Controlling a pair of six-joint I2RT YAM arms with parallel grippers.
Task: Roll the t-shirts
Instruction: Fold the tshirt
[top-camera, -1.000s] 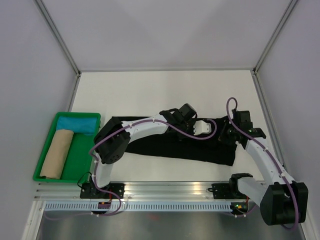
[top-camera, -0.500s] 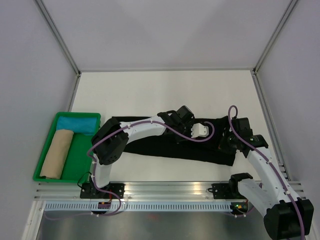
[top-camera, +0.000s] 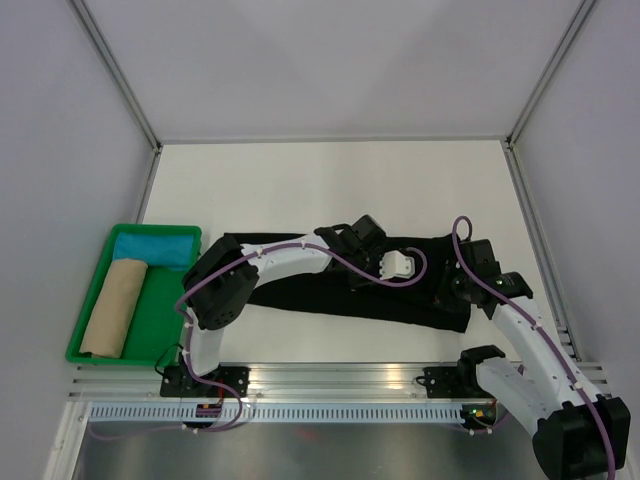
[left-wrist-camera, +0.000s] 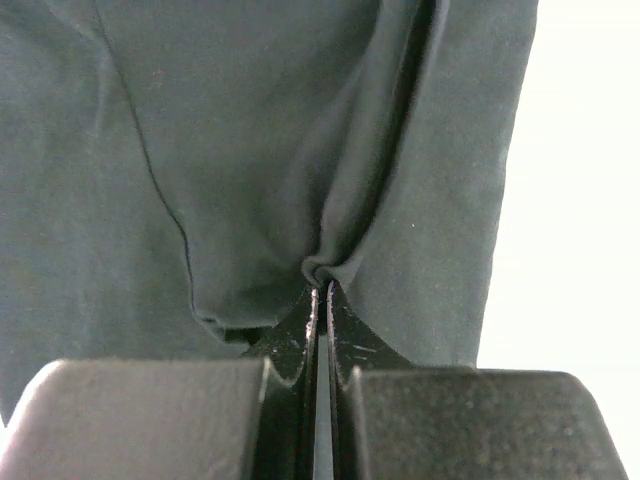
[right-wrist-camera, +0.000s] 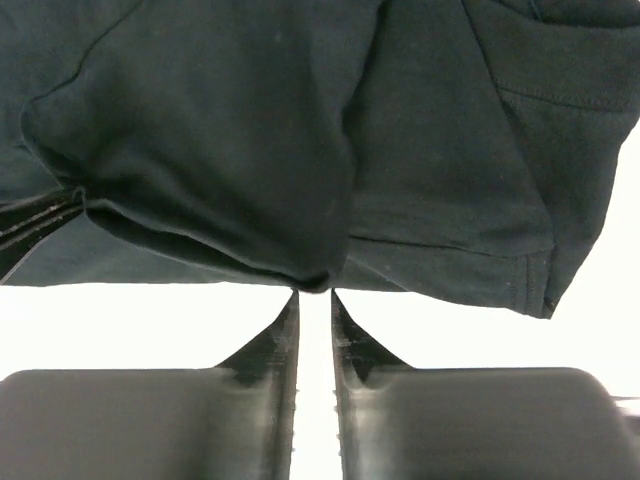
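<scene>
Left hand (left-wrist-camera: 320, 297) pinched and right hand (right-wrist-camera: 314, 296) opening on a black t-shirt (top-camera: 300, 295) lying on a white surface (top-camera: 320, 190).
Left clamped tight on a raised fold near mid-shirt; right opened to a slit at a fold at the cloth's edge, centre right of the overhead frame. At lower left, a green tray (top-camera: 160, 305) holding a tan roll (top-camera: 112, 310) and a turquoise roll (top-camera: 155, 247).

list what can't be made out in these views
- Top view: the left arm covers the middle of the tee.
- Right wrist: a fold of the tee drapes over the tips of the right gripper, so a pinch can't be confirmed.
- Left wrist: the left gripper is shut on the tee, but the frame edges cut off most of the cloth.
</scene>
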